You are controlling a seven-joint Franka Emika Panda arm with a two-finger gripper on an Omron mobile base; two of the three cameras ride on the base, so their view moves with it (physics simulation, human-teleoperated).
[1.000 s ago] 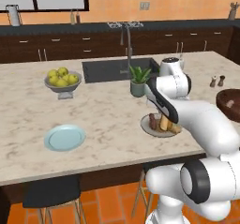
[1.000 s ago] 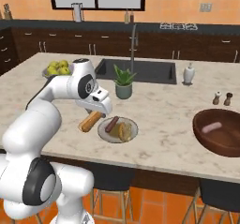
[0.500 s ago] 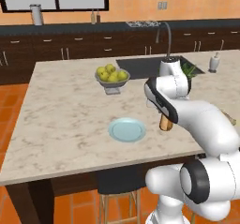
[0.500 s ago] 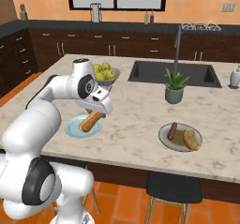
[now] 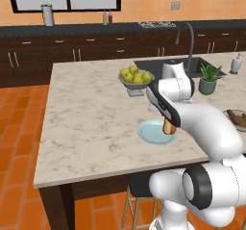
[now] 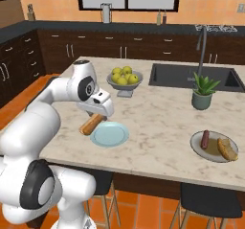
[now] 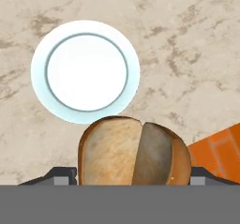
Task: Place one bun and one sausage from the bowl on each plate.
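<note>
A bun point(image 7: 133, 152) is held tight between the jaws of the gripper point(image 6: 95, 118), above the front edge of the counter point(image 6: 158, 127). The empty plate point(image 6: 109, 134) is just beside it, not under it. If the bun is let go here, the plate could be missed and the bun could roll off the edge.

**Your arm, as it looks**

You've got a glossy white arm point(image 6: 45, 122), fat rounded links w/ dark grey round joint caps. Wrist block's white w/ a black band. Gripper point(image 6: 98, 112): white body, small dark finger tips point(image 7: 61, 175).
</note>
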